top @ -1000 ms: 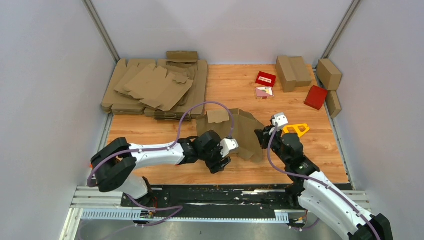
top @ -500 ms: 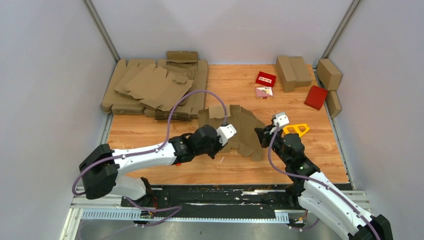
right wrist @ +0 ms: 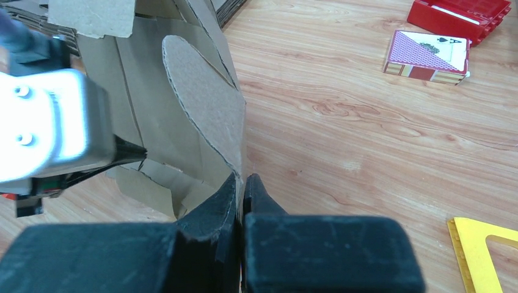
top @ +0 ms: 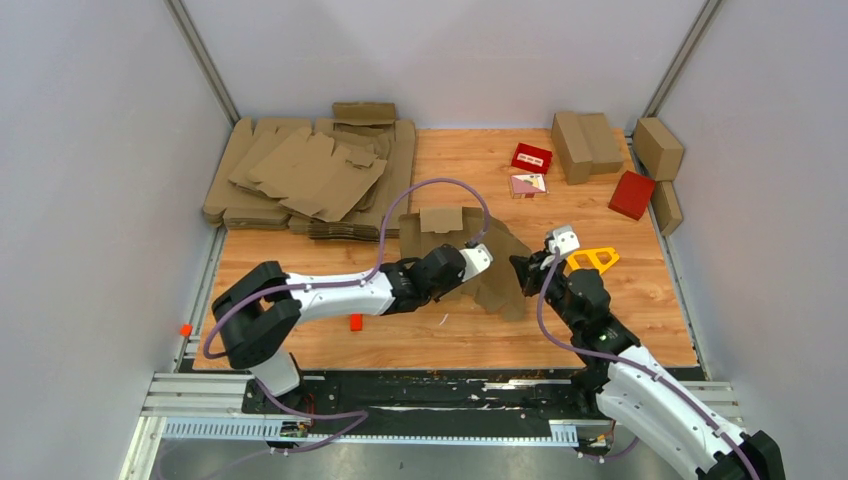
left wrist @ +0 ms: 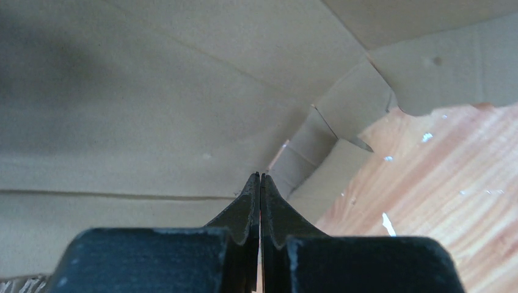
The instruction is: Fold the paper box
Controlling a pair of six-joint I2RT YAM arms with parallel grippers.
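Now the paper box [top: 497, 262] lies half raised at the middle of the table [top: 639, 305]: the right gripper [right wrist: 241, 178] pinches its rounded flap [right wrist: 204, 104], the closed left gripper [left wrist: 260, 177] seems only to press a panel [left wrist: 153, 91], so next comes bending along that crease.

Matt brown cardboard paper box [right wrist: 201, 104] (corrugated edge) on smooth, perhaps lacquered wood table [right wrist: 366, 140].

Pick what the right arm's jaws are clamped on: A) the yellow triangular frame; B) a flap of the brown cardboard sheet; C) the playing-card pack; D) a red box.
B: the right wrist view shows the shut jaws pinching the rounded flap of the paper box, with the yellow frame and card pack lying apart on the table.
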